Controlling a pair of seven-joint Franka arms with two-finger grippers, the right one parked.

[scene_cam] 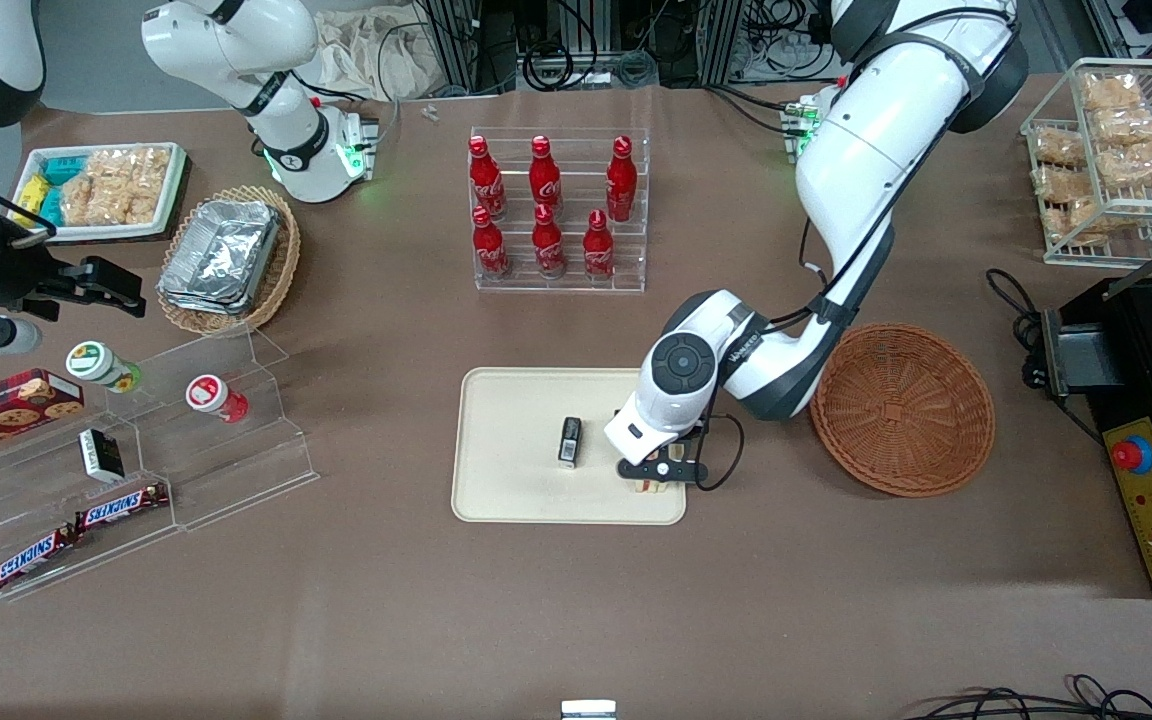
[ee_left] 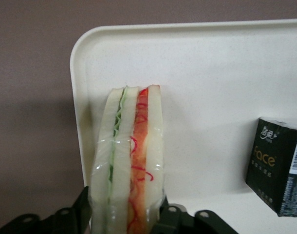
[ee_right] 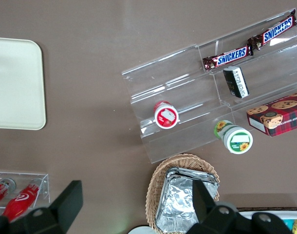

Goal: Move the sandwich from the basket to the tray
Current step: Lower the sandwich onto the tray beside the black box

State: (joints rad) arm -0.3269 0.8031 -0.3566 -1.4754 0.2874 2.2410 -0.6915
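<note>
Looking from the front, you've got the end effector [scene_cam: 654, 478] low over the tray [scene_cam: 506, 440], at its corner nearest the basket [scene_cam: 904, 408], and that basket sits bare. The sandwich [scene_cam: 652, 486] is only a sliver under the wrist, so whether it touches the tray you can't judge here. A small dark box [scene_cam: 569, 442] stands beside it on the tray.

On the left wrist camera, the end effector [ee_left: 125, 214] is clamped on the sandwich [ee_left: 129, 170], edge-on above the tray [ee_left: 212, 87]. Carry looks done; lowering and release are left. Its base is cut off.
</note>
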